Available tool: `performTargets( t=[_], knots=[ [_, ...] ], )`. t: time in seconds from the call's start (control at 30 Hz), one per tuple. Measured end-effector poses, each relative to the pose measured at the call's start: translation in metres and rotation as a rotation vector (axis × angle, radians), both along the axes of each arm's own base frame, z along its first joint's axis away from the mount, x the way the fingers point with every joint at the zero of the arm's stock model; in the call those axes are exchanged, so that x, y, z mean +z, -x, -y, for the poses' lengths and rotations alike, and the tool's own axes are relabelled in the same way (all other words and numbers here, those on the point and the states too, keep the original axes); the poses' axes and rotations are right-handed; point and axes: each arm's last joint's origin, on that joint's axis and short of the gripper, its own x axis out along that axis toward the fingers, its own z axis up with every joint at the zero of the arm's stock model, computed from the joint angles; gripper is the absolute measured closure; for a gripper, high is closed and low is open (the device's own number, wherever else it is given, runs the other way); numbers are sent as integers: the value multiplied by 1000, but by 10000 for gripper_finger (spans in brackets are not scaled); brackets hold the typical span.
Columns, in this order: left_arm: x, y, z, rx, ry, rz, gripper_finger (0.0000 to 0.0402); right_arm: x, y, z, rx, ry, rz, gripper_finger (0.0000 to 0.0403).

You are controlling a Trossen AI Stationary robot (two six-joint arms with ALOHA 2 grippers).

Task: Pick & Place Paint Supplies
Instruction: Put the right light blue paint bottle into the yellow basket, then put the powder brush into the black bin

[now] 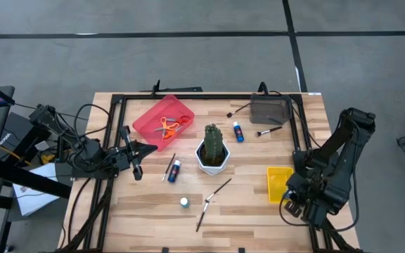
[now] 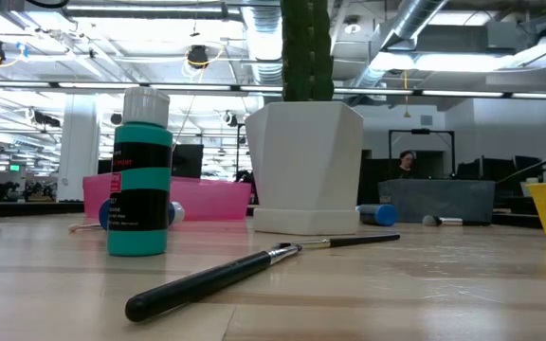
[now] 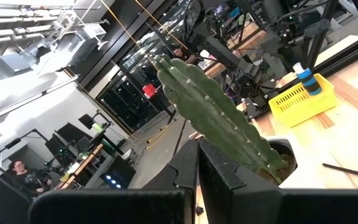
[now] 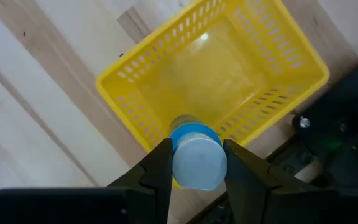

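Observation:
My right gripper point(image 4: 197, 171) hangs over the near rim of the yellow basket point(image 4: 216, 68), shut on a blue paint bottle point(image 4: 194, 135) with a white cap. In the high view it point(image 1: 293, 202) stands at the right front of the table by the basket point(image 1: 280, 184). My left gripper point(image 1: 137, 152) waits shut at the table's left, level, facing the cactus point(image 3: 216, 118). Loose supplies lie on the table: two blue bottles point(image 1: 238, 131) point(image 1: 174, 170), an upright teal bottle point(image 2: 140, 180), and dark brushes point(image 1: 213, 202) point(image 1: 266, 131). Orange scissors point(image 1: 168, 127) lie in the pink tray point(image 1: 150, 121). My right gripper pinches the bottle between its two fingers point(image 4: 159, 169), one on each side of its top end, at the white cap point(image 4: 197, 163) and the shoulder below it. The fingers come from above, pointing steeply down. The bottle hangs cap-up, clear of the basket.
The cactus in its white pot point(image 1: 212, 156) stands mid-table between the arms. A grey bin point(image 1: 269, 109) sits at the far right, with a brush point(image 1: 239, 109) beside it. Black frame rails point(image 1: 301, 133) run along the table's sides. Bare wood lies along the front.

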Motion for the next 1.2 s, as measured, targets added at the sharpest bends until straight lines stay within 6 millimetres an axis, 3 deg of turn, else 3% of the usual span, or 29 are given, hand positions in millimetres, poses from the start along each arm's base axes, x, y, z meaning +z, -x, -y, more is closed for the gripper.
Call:
performTargets(
  t=[0.4,0.67,0.93,1.2],
  knots=[
    [-1,0,0,1,-2,-5,395,-20,1,1,0,-16,10,293],
    [-1,0,0,3,1,-5,395,-22,1,2,8,-12,10,291],
    [-1,0,0,3,1,-5,395,-23,1,2,7,-7,0,182],
    [-1,0,0,2,1,-4,395,-23,2,5,1,22,-4,165]
  ],
)
